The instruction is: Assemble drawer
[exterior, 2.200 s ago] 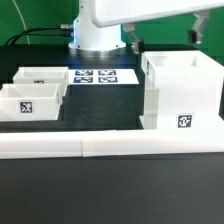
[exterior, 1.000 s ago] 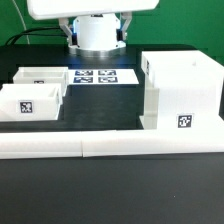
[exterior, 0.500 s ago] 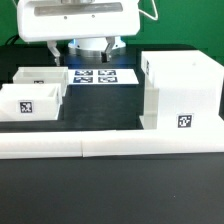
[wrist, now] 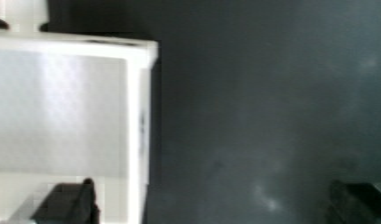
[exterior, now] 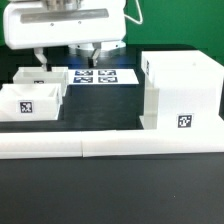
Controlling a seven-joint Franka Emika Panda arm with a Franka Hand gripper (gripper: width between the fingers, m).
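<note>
The tall white box casing stands at the exterior view's right, with a tag on its front. Two white trays sit at the left: the near one shows its tag and the far one lies behind it. My gripper hangs open and empty above the far tray and the marker board. Its finger at the exterior view's left is over the far tray. In the wrist view my gripper is spread wide. One fingertip is over a white tray wall and the other is over dark table.
Long low white border bars run across the front of the table. The robot base stands behind the marker board. Dark table shows between the trays and the casing.
The gripper has come down and moved to the exterior view's left, from over the casing toward the far tray. The parts have not moved.
</note>
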